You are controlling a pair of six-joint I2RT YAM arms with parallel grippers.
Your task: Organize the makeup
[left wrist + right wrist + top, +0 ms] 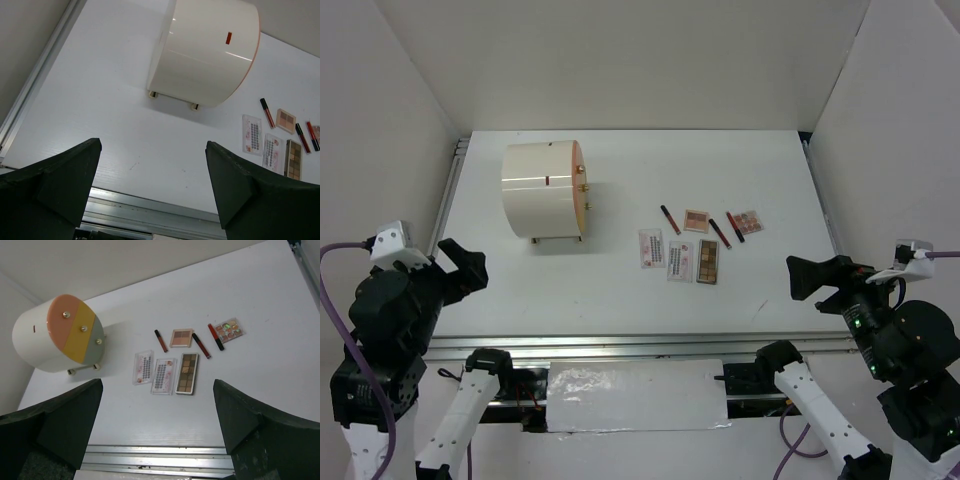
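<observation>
- You are looking at the makeup lying in a loose cluster right of the table's centre, well apart from every edge.
- The cream cylindrical box is standing to its left, with bare surface between them.
- Your left gripper and right gripper are hovering by the near corners, jaws spread wide, holding nothing.

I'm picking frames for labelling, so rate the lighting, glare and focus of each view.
Top external: even, soft light; faint shadow under the box; glare on the shiny sheet by the bases. Left wrist: bright streaks on the box; left fingers dark, without detail. Right wrist: makeup sharp and evenly lit; right fingers dark silhouettes.
</observation>
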